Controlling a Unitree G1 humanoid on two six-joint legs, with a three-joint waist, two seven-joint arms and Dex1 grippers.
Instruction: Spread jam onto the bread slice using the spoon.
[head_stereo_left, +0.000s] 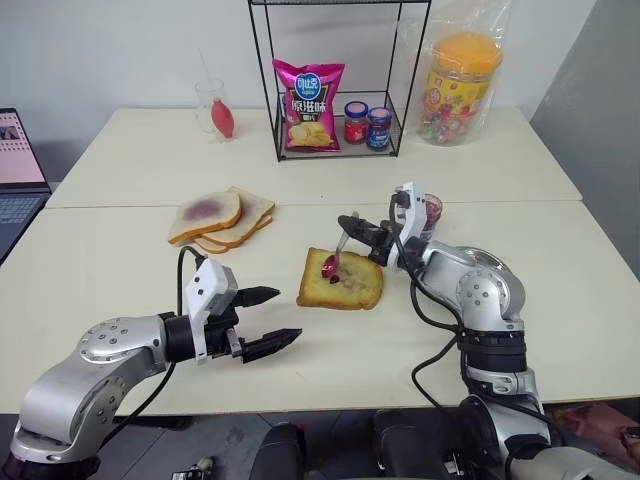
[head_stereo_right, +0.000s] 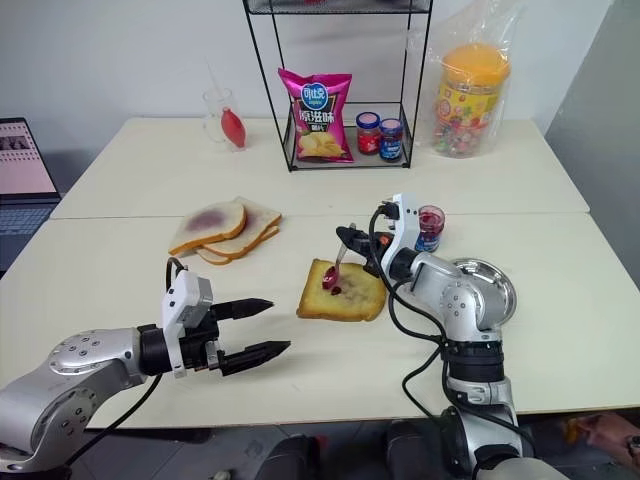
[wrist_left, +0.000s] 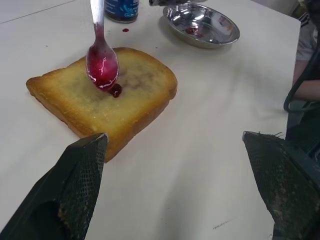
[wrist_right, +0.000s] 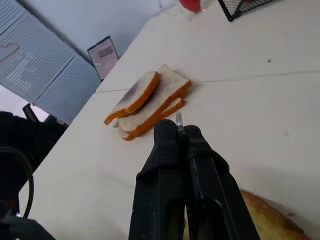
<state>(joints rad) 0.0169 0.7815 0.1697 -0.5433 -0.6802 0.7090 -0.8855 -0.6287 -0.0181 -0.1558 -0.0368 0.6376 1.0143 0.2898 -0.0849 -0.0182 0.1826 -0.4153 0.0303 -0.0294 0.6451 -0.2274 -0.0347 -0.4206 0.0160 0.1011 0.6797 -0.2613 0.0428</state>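
Observation:
The golden-brown bread slice (head_stereo_left: 341, 281) lies flat at the table's middle. My right gripper (head_stereo_left: 348, 225) is shut on the handle of the silver spoon (head_stereo_left: 337, 252), which hangs down from the fingers. Its red-smeared bowl (wrist_left: 102, 65) touches the slice's top, and a small blob of jam (wrist_left: 115, 90) sits on the bread just under it. My left gripper (head_stereo_left: 272, 318) hovers open to the near left of the slice, fingers (wrist_left: 75, 185) wide apart with nothing between them.
A round steel dish (head_stereo_right: 495, 280) with red traces and a small jam jar (head_stereo_right: 430, 227) stand right of the slice. Pale slices with a purple blotch (head_stereo_left: 217, 217) lie at the left. A wire rack (head_stereo_left: 335, 95) with a chip bag and jars stands behind.

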